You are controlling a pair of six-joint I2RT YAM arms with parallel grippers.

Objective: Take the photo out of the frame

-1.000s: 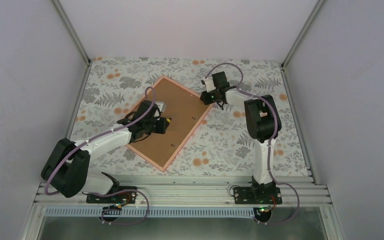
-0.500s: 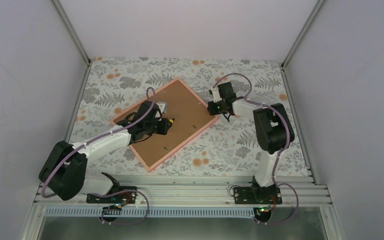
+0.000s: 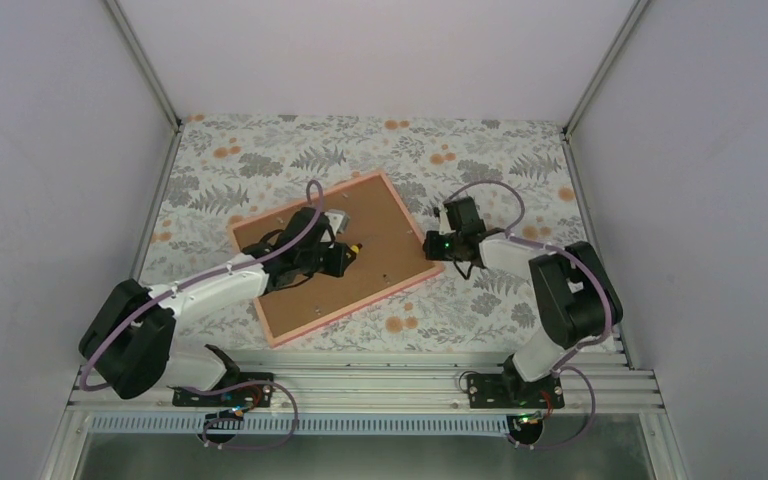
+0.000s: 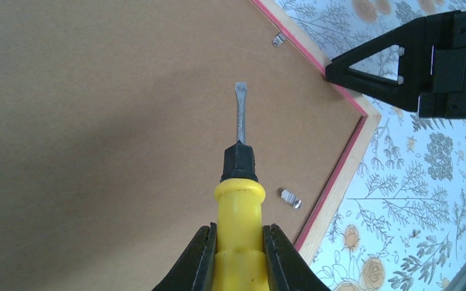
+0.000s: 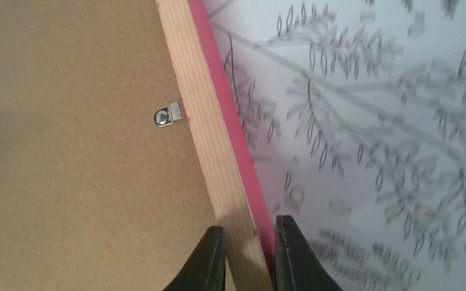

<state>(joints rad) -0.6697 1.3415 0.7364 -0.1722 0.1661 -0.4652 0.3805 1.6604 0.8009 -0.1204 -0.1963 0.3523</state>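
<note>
The frame (image 3: 295, 290) lies face down on the flowered tablecloth, its brown backing board up and its pink border showing round the edge. The photo is hidden under the board. My left gripper (image 3: 343, 256) is shut on a yellow-handled screwdriver (image 4: 238, 236), whose blade tip (image 4: 240, 91) hovers over the board (image 4: 97, 121). My right gripper (image 3: 432, 246) is shut on the frame's right rail near a corner. In the right wrist view its jaws (image 5: 249, 254) straddle the wood and pink rail (image 5: 200, 139).
Small metal clips hold the board along the rail (image 5: 168, 114) (image 4: 290, 198) (image 4: 279, 39). The right gripper (image 4: 400, 66) shows black at the frame's corner in the left wrist view. The aluminium rail (image 3: 360, 385) runs along the near edge.
The right gripper has pulled the frame's right corner toward the near side, turning the frame clockwise. The left gripper with the screwdriver has shifted right over the board.
</note>
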